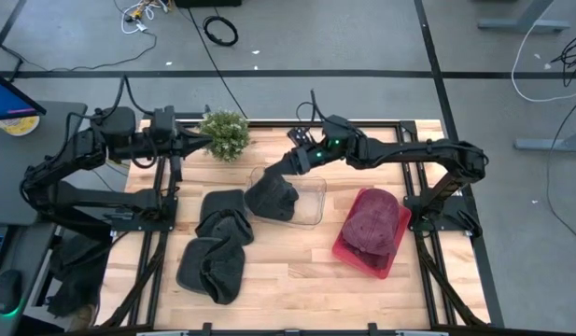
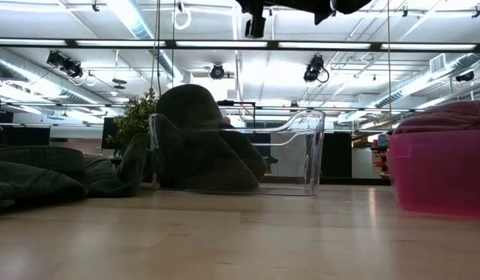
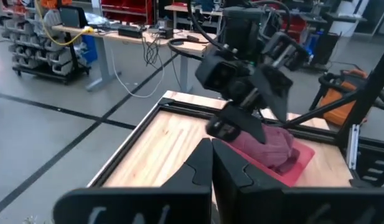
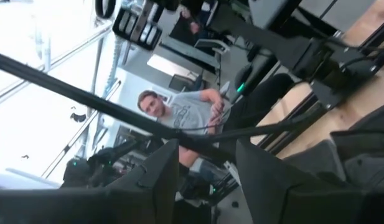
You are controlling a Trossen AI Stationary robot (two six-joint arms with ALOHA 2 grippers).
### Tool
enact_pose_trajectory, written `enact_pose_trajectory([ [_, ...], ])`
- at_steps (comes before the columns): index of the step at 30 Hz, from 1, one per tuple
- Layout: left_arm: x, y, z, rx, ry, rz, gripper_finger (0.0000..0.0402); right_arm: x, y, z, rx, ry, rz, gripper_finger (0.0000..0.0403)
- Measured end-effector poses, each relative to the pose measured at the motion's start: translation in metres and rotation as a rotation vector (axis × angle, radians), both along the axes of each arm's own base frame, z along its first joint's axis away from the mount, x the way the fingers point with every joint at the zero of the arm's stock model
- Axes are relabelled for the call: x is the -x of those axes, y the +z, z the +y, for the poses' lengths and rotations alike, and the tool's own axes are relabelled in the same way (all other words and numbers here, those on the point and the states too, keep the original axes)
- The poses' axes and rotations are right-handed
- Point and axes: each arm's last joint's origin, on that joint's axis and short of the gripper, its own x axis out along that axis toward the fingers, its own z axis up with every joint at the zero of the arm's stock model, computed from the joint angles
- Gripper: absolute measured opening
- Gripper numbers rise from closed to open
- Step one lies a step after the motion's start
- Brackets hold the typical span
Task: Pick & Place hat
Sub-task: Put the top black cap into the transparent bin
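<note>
A dark grey hat (image 1: 272, 198) lies in the left end of a clear plastic bin (image 1: 311, 201), bulging over its left rim; in the low view the hat (image 2: 197, 140) rises above the bin's wall (image 2: 302, 148). My right gripper (image 1: 278, 174) hangs above that hat, open and empty, as the right wrist view (image 4: 207, 165) shows. My left gripper (image 1: 203, 142) waits shut at the far left beside a small plant (image 1: 225, 133); its fingers meet in the left wrist view (image 3: 210, 168). A maroon hat (image 1: 373, 219) rests in a pink bin (image 1: 348, 250).
Two more dark hats (image 1: 224, 217) (image 1: 213, 271) lie on the wooden table left of the clear bin. The pink bin stands at the right. A person sits beyond the table in the right wrist view (image 4: 179, 115). Bare wood (image 1: 297, 271) lies along the near edge.
</note>
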Motion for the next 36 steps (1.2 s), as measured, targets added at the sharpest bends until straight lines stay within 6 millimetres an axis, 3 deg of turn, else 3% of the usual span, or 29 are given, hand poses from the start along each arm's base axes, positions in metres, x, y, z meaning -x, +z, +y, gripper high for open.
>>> enact_pose_trajectory([
  [7, 0.002, -0.009, 0.000, 0.136, 0.030, 0.059, 0.0011, -0.001, 0.000, 0.006, 0.003, -0.009, 0.000, 0.0164],
  [13, 0.011, -0.039, 0.000, 0.302, 0.172, 0.356, 0.0036, -0.001, 0.000, 0.003, 0.021, -0.018, -0.006, 0.0164],
  [17, 0.019, -0.059, -0.002, 0.426, 0.291, 0.580, 0.0069, 0.000, -0.001, 0.000, 0.040, -0.027, -0.008, 0.0164],
  [22, 0.019, -0.080, -0.003, 0.625, 0.377, 0.646, 0.0133, 0.001, -0.003, -0.005, 0.059, -0.016, 0.002, 0.0164],
  [29, 0.011, -0.144, -0.002, 0.914, 0.653, 0.733, 0.0219, 0.001, -0.003, -0.005, 0.095, 0.025, -0.009, 0.0164],
  [36, -0.002, -0.219, -0.001, 1.029, 0.682, 0.730, 0.0245, 0.001, -0.003, -0.001, 0.108, 0.068, -0.016, 0.0164],
])
